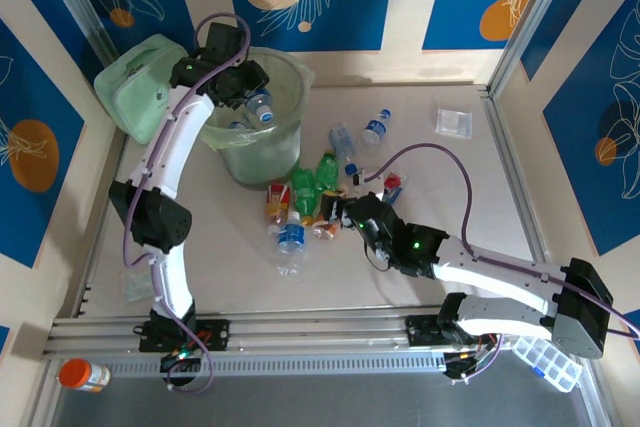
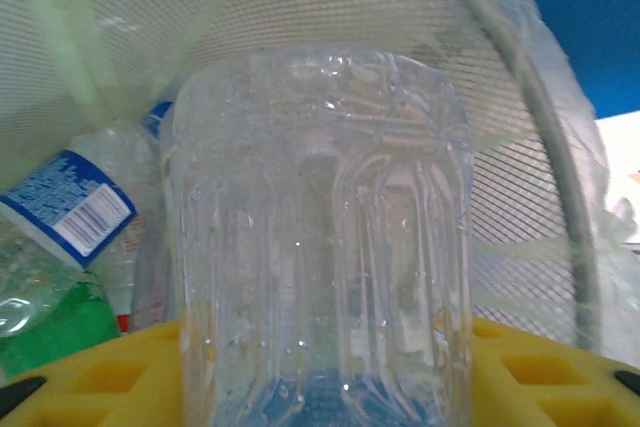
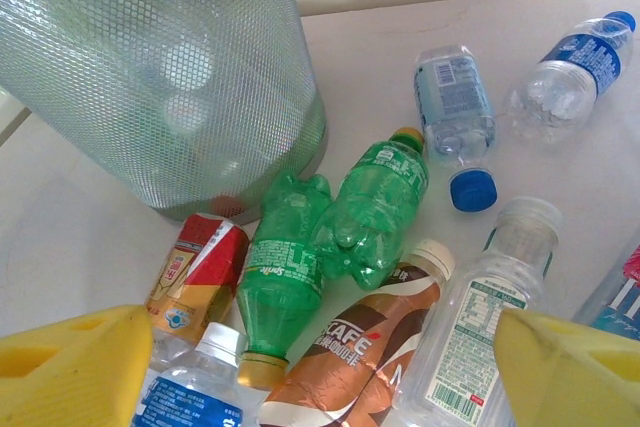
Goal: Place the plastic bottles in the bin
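Yellow pads [image 2: 90,377] of the left pincer [image 2: 320,387] pinch a clear bottle [image 2: 320,227] at the lower edge of the wrist frame, where its lower end is cut off. From above, this bottle hangs over the bin [image 1: 265,159] at upper left, and other bottles [image 2: 70,212] inside the bin are half hidden behind it. Right pincer [image 3: 320,367] is spread wide over the pile [image 3: 370,212] in the frame middle, just beside the bin; the nearest bottles there are cut by the lower edge.
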